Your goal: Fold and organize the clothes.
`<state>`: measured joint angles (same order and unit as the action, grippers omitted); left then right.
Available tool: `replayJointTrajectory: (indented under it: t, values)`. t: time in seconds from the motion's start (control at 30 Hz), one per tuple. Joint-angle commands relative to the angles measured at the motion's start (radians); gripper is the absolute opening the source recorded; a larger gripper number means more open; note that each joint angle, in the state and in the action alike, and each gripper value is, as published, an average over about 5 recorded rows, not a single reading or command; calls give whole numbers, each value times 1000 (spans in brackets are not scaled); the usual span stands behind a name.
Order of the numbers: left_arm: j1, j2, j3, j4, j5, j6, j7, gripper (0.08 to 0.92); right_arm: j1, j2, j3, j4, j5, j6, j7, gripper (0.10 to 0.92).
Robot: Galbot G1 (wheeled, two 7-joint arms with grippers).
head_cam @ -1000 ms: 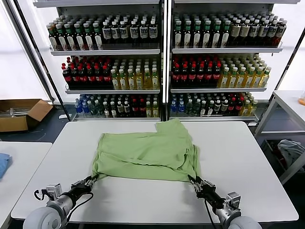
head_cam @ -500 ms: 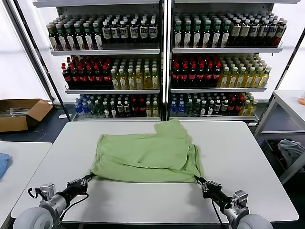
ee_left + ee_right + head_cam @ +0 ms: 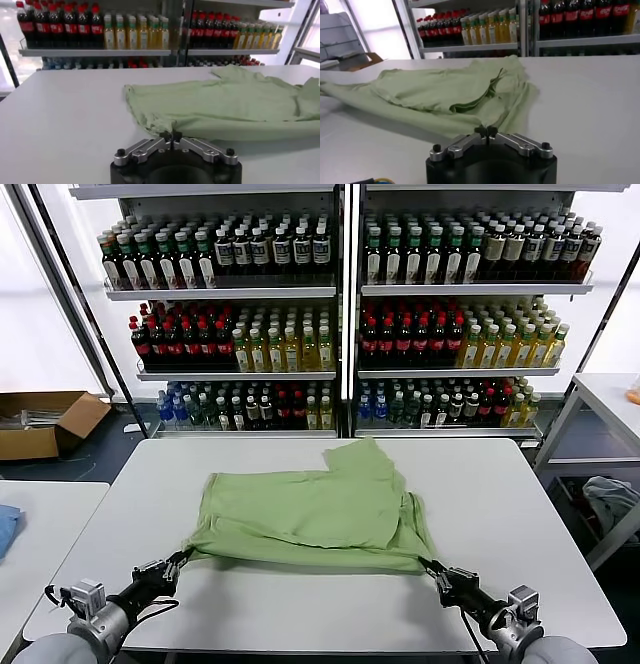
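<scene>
Shirt lay mid-desk, partly folded, near hem pulled taut between both tools. Left tool was clenched on the near-left hem corner, right tool clenched on the near-right corner; both sat low at the desk's front edge. Fabric looked light, limp, thin: it sagged and wrinkled between the grips, so no stiffness to rely on. Corners and hems seemed the best holds; a mid-panel pinch would likely bunch it or catch several layers.
</scene>
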<state>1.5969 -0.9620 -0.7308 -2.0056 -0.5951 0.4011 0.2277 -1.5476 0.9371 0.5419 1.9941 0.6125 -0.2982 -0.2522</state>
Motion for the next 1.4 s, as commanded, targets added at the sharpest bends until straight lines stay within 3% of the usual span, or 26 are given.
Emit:
replayJointTrajectory:
  t: [0.03, 0.17, 0.37, 0.53, 1.03, 1.2, 1.4]
  values:
    - [117, 3, -46, -61, 42, -18, 18, 85, -71, -17, 28, 49, 5, -1, -6, 106]
    - [176, 5, -91, -89, 45, 7, 12, 92, -149, -6, 63, 101, 1, -1, -4, 106]
    - [286, 8, -148, -147, 25, 47, 19, 166, -249, 21, 88, 151, -23, 0, -1, 106]
    - [332, 7, -146, -168, 30, 61, 17, 89, -312, 39, 106, 177, -39, 0, 0, 106]
    - [357, 1, -208, -210, -2, 113, 0, 84, -291, 20, 124, 142, -61, 16, 11, 109]
    - [369, -3, -216, -219, -1, 133, 1, 89, -288, 13, 125, 151, -45, 8, 18, 206]
    - [336, 5, -249, -220, -30, 154, -21, 201, -289, 10, 156, 163, -9, 37, 16, 379]
